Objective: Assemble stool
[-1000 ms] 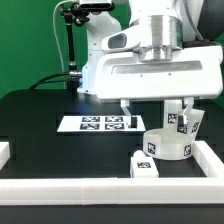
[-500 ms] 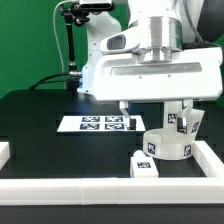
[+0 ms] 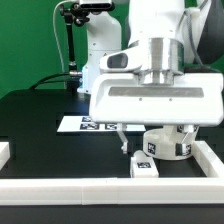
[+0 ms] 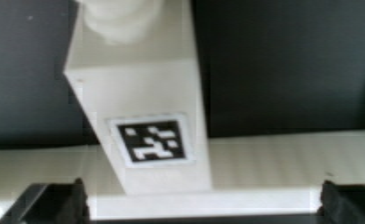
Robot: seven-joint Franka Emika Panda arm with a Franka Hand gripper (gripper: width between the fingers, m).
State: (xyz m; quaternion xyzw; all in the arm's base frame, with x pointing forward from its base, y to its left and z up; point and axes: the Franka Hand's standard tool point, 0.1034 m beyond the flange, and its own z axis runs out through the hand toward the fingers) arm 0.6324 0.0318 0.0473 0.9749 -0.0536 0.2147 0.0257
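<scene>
The round white stool seat (image 3: 170, 146) stands at the exterior view's right, with two tagged legs standing on it, mostly hidden by my arm. Another white blocky leg (image 3: 146, 168) lies in front of the seat, beside the front rail. In the wrist view this leg (image 4: 147, 110) runs lengthwise with its tag facing up. My gripper (image 3: 148, 142) hangs just above it. It is open wide (image 4: 200, 205). One dark fingertip (image 4: 54, 200) is close to one side of the leg, and the other stands well off the opposite side. Nothing is held.
The marker board (image 3: 88, 124) lies behind the gripper, partly hidden by the hand. White border rails run along the front (image 3: 90, 186) and the exterior view's right (image 3: 210, 156). The pale band (image 4: 277, 165) under the leg in the wrist view looks like the front rail.
The arm has come down and forward, towards the front rail. The hand now covers more of the marker board and the legs on the seat. The parts have not moved.
</scene>
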